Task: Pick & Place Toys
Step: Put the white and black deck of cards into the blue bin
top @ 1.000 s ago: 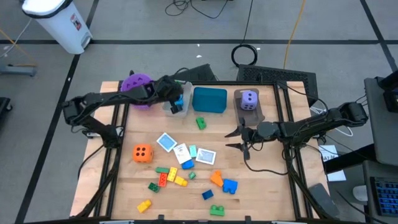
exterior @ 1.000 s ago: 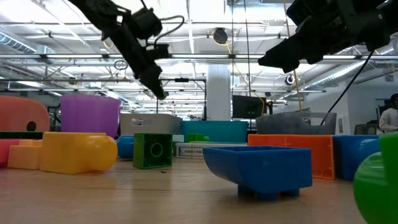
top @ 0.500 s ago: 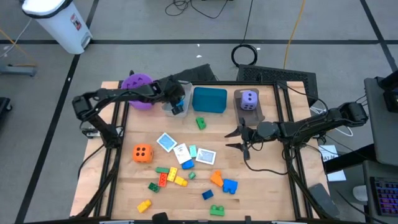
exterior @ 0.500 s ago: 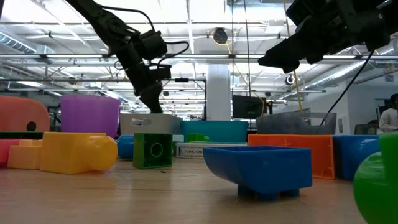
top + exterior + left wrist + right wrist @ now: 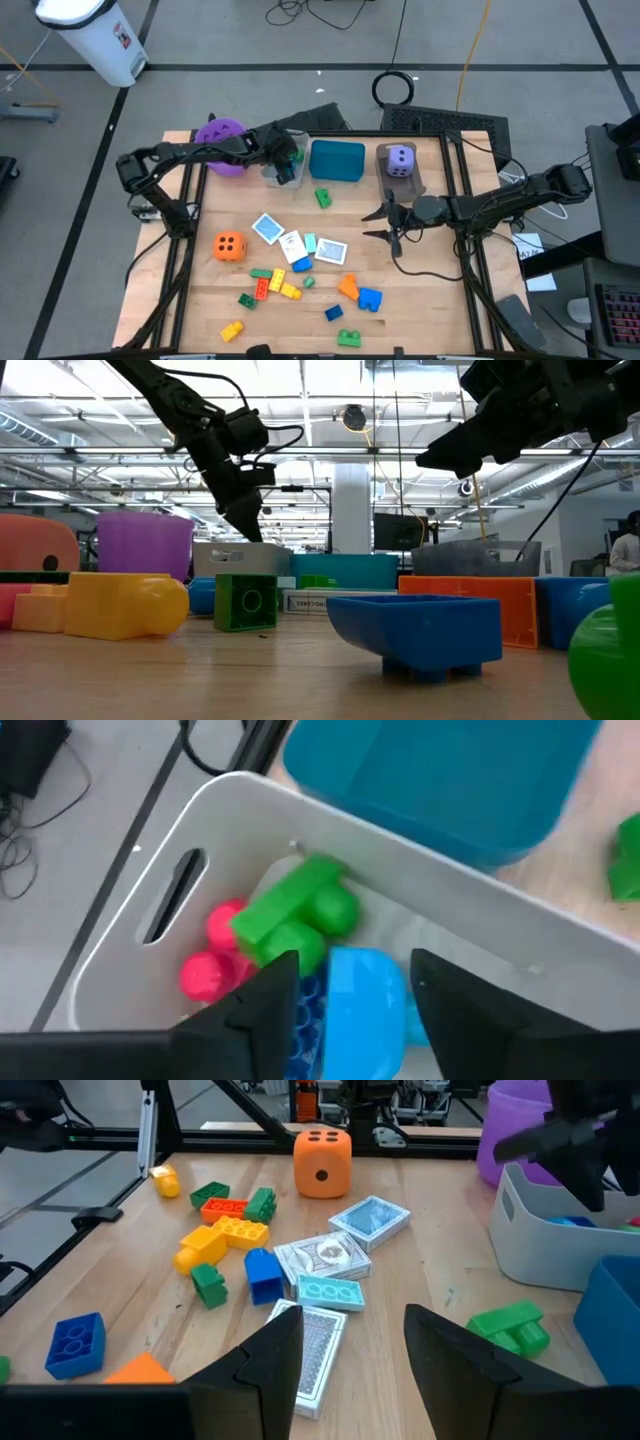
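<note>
The left gripper (image 5: 288, 163) hangs over the grey bin (image 5: 270, 176) at the back of the table, between the purple bucket (image 5: 219, 133) and the teal bin (image 5: 336, 160). Its fingers stand parted, and the left wrist view shows a light blue brick (image 5: 362, 995) lying between them inside the bin, beside a green brick (image 5: 296, 910) and a red one (image 5: 213, 952); I judge the blue brick dropped, no longer held. Half a second ago that arm was at the same spot; a second ago it was higher and the fingers were shut. The loose toys lie toward the front: the orange die (image 5: 229, 245), the cards (image 5: 292, 241) and the brick cluster (image 5: 274, 282), so the left arm must turn back from the bin toward them. A single green brick (image 5: 322, 197) lies just in front of the teal bin, about midway between the two grippers. The right gripper (image 5: 382, 222) waits above the table's right half, fingers partly open and empty, unchanged, pointing toward the cards. The purple die (image 5: 400, 160) sits in the brown bin (image 5: 412, 185) behind it.
</note>
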Tool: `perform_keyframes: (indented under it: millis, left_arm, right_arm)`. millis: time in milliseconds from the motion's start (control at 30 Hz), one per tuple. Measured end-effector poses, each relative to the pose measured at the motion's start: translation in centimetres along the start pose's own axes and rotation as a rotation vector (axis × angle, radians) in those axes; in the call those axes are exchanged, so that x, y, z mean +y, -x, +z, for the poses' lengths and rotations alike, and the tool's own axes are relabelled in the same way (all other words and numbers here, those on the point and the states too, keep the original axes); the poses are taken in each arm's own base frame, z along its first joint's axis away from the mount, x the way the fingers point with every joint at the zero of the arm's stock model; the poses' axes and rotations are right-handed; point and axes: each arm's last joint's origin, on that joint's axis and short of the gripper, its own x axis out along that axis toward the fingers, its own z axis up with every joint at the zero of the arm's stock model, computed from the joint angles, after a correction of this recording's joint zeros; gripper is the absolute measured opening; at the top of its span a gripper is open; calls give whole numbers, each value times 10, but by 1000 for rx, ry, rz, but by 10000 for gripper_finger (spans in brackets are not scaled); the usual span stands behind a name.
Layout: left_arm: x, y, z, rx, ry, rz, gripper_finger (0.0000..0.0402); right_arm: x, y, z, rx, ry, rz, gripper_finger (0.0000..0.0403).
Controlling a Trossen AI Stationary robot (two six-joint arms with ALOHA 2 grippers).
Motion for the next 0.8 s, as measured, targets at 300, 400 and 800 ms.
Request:
perform_keyframes:
  millis: [300, 400, 800]
  left_arm:
    - [-41, 46, 24, -255, -92, -382, 223]
    - [-64, 66, 31, -333, -154, -427, 223]
    - [-160, 117, 42, -597, -363, -551, 223]
  right_arm:
    - [0, 0, -1, 5, 1, -1, 167]
    - [0, 0, -1, 5, 5, -2, 167]
    - [0, 0, 2, -26, 18, -1, 167]
